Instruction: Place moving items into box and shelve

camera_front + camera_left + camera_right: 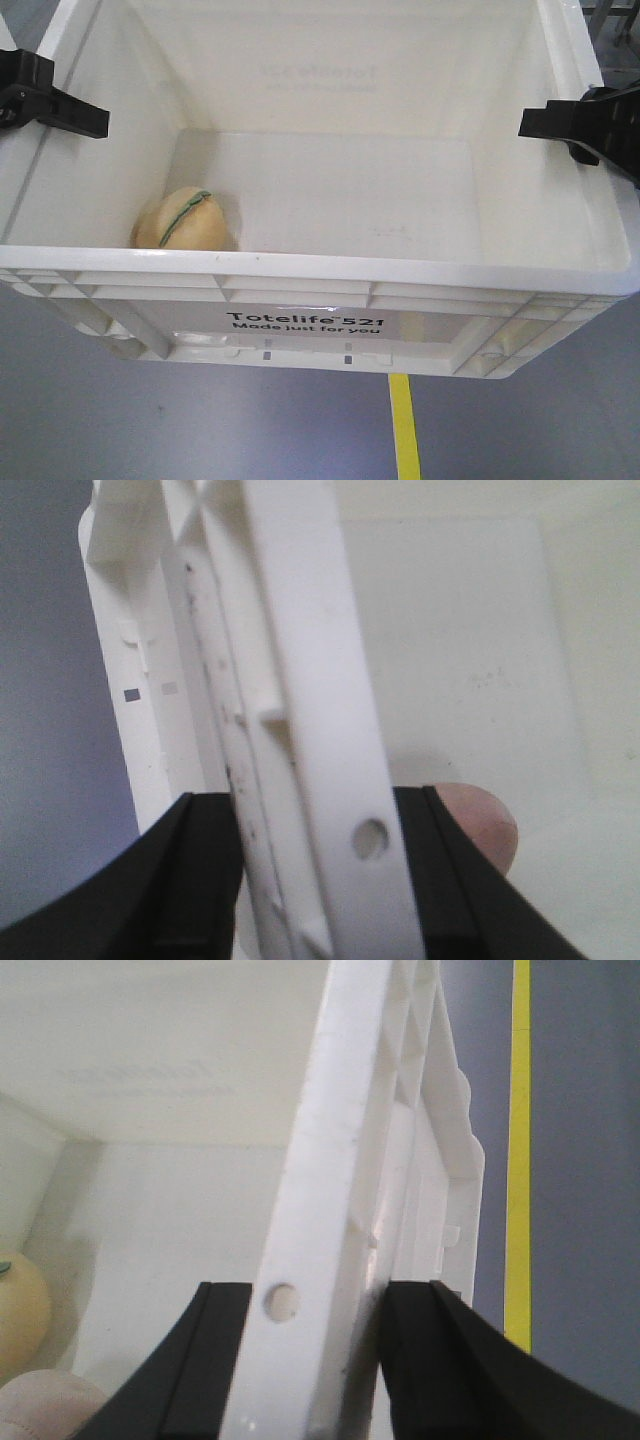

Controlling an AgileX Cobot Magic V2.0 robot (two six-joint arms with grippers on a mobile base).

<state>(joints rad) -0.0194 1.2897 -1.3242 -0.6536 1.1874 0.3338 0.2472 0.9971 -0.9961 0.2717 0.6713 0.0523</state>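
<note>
The white box [300, 268], printed "Totelife 521", fills the front view and hangs above the floor. My left gripper [80, 115] is shut on its left rim [310, 680], one black finger [200, 880] on each side of the wall. On the opposite rim [340, 1160] my right gripper [548, 122] is shut the same way. A pale yellow toy with a green stripe [185, 218] lies in the box's near left corner. Beside it is a pinkish-brown round toy [482, 825], which the front view hides behind the near wall. The right wrist view shows both toys, the yellow one [20, 1305] and the pinkish-brown one [45, 1405].
Grey floor lies under the box, with a yellow tape line [404, 425] running toward me; the same yellow line [520, 1140] runs outside the right wall. A bit of metal frame [612, 18] shows at the top right.
</note>
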